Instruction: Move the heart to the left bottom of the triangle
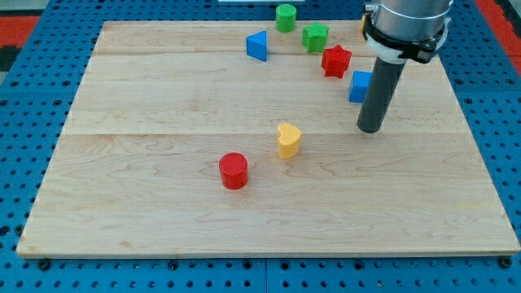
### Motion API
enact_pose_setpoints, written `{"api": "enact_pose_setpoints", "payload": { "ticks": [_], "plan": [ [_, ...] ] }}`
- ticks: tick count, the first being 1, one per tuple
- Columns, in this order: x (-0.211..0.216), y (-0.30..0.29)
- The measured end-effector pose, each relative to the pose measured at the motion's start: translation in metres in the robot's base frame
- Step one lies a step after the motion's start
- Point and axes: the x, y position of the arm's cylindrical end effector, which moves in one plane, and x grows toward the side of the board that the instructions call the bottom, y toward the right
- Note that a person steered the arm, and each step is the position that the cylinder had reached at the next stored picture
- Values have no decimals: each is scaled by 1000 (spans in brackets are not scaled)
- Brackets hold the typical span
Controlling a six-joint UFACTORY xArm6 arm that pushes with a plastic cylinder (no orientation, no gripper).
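A yellow heart (288, 139) lies near the middle of the wooden board. A blue triangle (257, 45) sits near the view's top, up and a little left of the heart. My tip (370, 129) rests on the board to the right of the heart, well apart from it, and far to the lower right of the triangle.
A red cylinder (234, 170) lies lower left of the heart. A green cylinder (286, 17), a green star (315, 37) and a red star (335, 60) cluster at the top. A blue cube (359, 85) sits partly behind the rod.
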Motion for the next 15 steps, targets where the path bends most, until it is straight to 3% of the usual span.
{"api": "enact_pose_setpoints", "payload": {
  "ticks": [3,4,5,7,8,9,13,15],
  "plan": [
    [0,-18],
    [-41,-98],
    [-124,-184],
    [-191,-223],
    [-200,-192],
    [-191,-160],
    [-159,-156],
    [-96,-211]
  ]
}}
